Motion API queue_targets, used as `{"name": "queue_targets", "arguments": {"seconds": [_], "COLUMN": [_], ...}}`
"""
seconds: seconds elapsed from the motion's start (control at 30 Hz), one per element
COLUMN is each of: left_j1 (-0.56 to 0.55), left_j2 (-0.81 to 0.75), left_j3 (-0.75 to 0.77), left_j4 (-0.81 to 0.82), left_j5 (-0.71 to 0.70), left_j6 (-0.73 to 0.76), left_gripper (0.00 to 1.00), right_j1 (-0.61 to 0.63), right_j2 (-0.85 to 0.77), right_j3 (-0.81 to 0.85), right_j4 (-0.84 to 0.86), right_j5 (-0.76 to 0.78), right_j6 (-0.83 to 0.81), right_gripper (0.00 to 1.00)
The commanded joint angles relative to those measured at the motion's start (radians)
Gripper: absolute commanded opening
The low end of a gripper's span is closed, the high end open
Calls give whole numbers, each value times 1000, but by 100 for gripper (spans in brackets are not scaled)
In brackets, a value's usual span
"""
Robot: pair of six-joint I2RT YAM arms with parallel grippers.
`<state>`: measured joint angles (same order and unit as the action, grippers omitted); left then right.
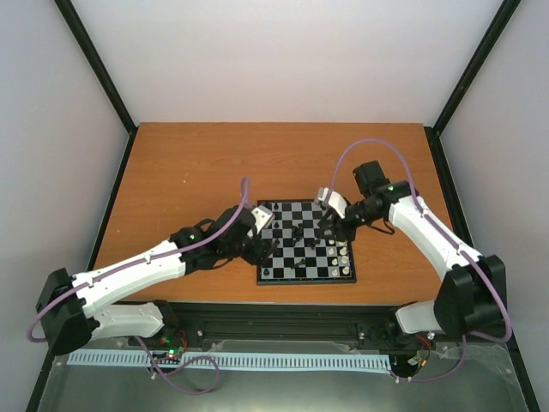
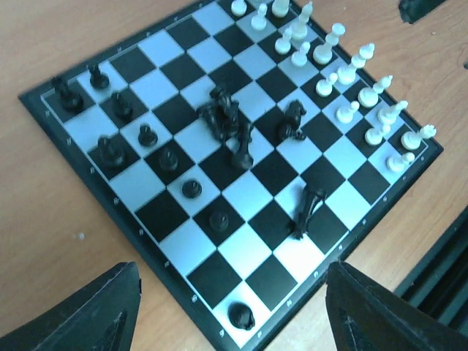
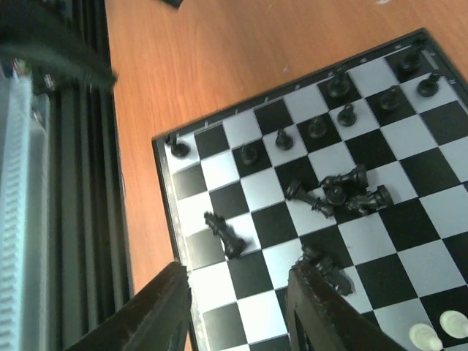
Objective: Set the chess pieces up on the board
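From above, the small black-and-grey checkered chessboard [image 1: 304, 282] lay on the orange wooden table [image 1: 197, 172], with the left gripper [image 1: 262, 236] and right gripper [image 1: 329, 225] at opposite sides. In the left wrist view, cream chessmen [image 2: 344, 73] stood ranked along one edge and black chessmen [image 2: 230, 124] lay toppled mid-board. The left jaws gaped empty, probably ready for a pick. The right wrist view showed that gripper's jaws parted, holding nothing, near a fallen black piece [image 3: 224, 234].

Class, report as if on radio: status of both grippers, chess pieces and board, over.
Left gripper open, empty, over board edge. Right gripper open, empty. White pieces standing; several black pieces toppled mid-board. Nothing blocking.
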<state>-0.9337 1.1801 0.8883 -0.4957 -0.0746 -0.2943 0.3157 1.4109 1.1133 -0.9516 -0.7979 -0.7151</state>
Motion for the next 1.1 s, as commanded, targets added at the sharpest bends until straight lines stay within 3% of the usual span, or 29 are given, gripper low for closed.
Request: {"name": "queue_targets", "arguments": {"seconds": [0.0, 0.17, 0.33, 0.63, 1.07], "left_j1": [-4, -3, -4, -4, -3], "left_j2": [-118, -186, -229, -270, -264], "left_j3": [-74, -123, -153, -193, -198], "left_j4": [118, 115, 100, 100, 99], "left_j5": [31, -22, -64, -78, -89], "left_j6": [-87, -127, -145, -173, -166], "left_gripper": [72, 74, 76, 77, 78], "right_j1": [101, 275, 350, 408, 412], "right_j2": [-82, -78, -22, 69, 166], "right_j3": [-121, -224, -260, -257, -240], "right_j4": [107, 210, 278, 328, 312], "right_j5": [218, 351, 412, 459, 504], "right_j6": [-176, -151, -173, -166, -193], "right_gripper": [39, 43, 44, 46, 35]}}
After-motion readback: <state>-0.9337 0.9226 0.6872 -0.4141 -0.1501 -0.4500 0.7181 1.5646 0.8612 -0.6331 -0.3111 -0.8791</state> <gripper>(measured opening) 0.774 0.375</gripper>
